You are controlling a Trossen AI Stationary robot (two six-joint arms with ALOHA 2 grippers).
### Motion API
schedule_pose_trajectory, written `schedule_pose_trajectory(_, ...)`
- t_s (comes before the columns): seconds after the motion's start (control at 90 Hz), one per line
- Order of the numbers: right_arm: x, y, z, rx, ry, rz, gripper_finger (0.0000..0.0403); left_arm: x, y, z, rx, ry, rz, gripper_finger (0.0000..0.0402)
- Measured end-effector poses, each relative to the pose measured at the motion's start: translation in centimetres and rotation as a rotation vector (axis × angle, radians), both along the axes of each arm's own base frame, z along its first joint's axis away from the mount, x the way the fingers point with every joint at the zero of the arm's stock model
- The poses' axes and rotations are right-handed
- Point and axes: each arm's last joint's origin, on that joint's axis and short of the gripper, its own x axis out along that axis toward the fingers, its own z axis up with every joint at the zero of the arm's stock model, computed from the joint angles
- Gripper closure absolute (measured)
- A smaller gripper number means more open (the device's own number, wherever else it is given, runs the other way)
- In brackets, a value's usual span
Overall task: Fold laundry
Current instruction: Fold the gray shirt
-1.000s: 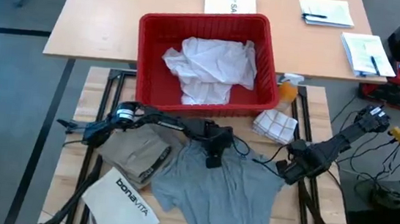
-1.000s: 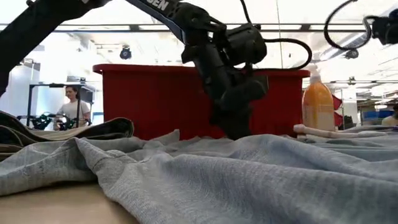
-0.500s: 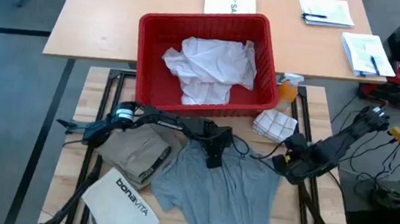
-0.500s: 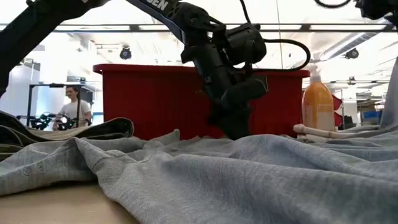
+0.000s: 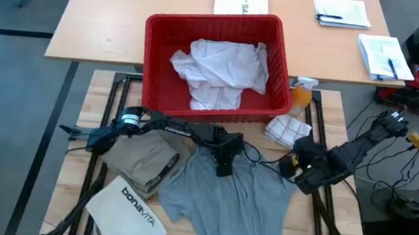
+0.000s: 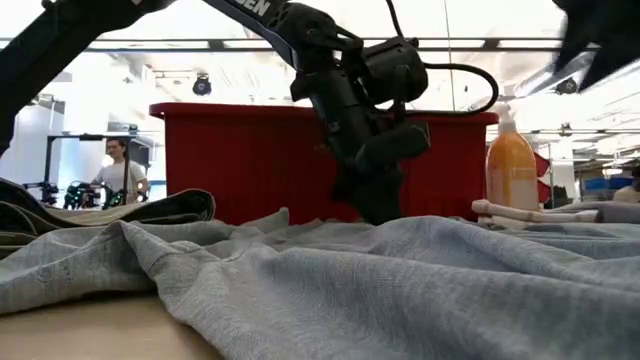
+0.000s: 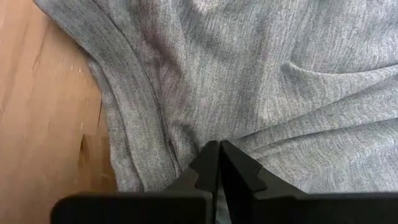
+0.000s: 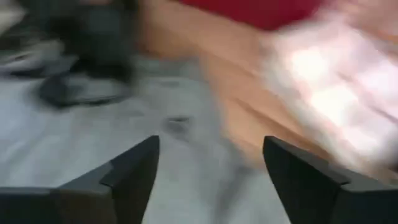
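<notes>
Your grey T-shirt (image 5: pixel 233 197) lies spread at the worktop (image 5: pixel 96 95) centre-front. The left gripper (image 5: pixel 223 165) sits at its 12 o'clock edge, jaws closed on the fabric. The right gripper (image 5: pixel 291 162) is just off the shirt's 2 o'clock corner, jaws wide open. The khaki-tan piece (image 5: pixel 140 161) lies at the shirt's 9 o'clock, touching it. At 12, the white shirt (image 5: pixel 218 72) is in the red basket (image 5: pixel 153 66).

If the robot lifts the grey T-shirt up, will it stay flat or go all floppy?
Probably floppy: the grey T-shirt lies in soft wrinkles on the table. It likely droops from wherever the left hand pinches it. It looks thin, so probably light.
</notes>
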Motion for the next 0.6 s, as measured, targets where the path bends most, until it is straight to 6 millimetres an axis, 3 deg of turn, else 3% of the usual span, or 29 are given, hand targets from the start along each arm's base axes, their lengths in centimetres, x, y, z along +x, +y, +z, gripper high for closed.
schedule_pose_trajectory(0.111, 1.7, 0.5, -2.5, 0.010, -0.091, 0.094, 0.0140, 0.0, 0.0, 0.0, 0.000, 0.000, 0.001, 0.0402)
schedule_pose_trajectory(0.3, 2.1, -0.9, -8.6, 0.101, -0.147, 0.081, 0.0225, 0.0, -0.1, 0.0, -0.006, 0.000, 0.012, 0.0402)
schedule_pose_trajectory(0.4, 1.9, -1.8, -10.3, 0.099, -0.169, 0.055, 0.0283, 0.0, -0.1, 0.0, -0.006, 0.000, 0.011, 0.0402)
schedule_pose_trajectory(0.533, 1.3, -2.6, -12.2, 0.015, -0.061, 0.101, 0.0378, 0.0, -0.1, 0.0, -0.007, 0.000, 0.011, 0.0402)
schedule_pose_trajectory(0.6, 1.3, -2.7, -12.7, -0.007, -0.022, 0.143, 0.0393, 0.0, -0.1, 0.0, -0.008, 0.000, 0.014, 0.0402)
